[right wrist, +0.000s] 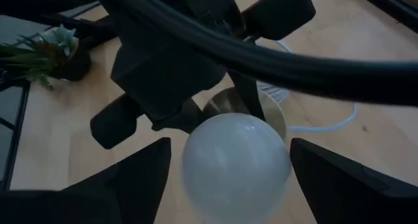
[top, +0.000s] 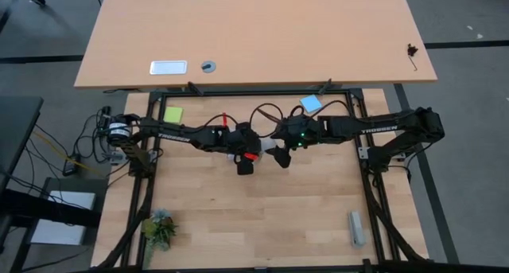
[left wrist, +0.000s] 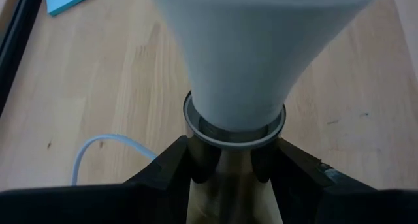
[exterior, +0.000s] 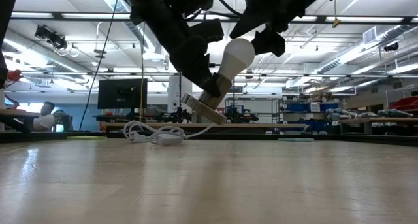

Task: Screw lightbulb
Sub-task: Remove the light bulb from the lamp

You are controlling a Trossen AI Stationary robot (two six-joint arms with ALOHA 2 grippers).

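Note:
The white lightbulb point(exterior: 236, 53) sits with its neck in the round socket point(exterior: 210, 96), both tilted above the table. My left gripper point(left wrist: 234, 168) is shut on the socket just below its collar; the high view shows it at the table's middle point(top: 248, 152). My right gripper point(right wrist: 232, 181) is open. Its fingers stand on either side of the bulb's dome point(right wrist: 235, 162), and I cannot tell whether they touch it. The socket's white cable point(exterior: 157, 134) trails down onto the table. My left gripper pinches the socket's stem point(left wrist: 232, 178) between its two fingers point(left wrist: 192, 162), right under the metal collar point(left wrist: 234, 131) where the bulb's neck goes in. The socket is tilted, and in the low view its flat base point(exterior: 202, 110) looks clear of the table.
On the table are a green note point(top: 172, 114) at the far left, a blue note point(top: 310, 103) at the far right, a small plant point(top: 159, 228) at the near left and a grey block point(top: 356, 228) at the near right. A second table point(top: 254, 34) stands beyond.

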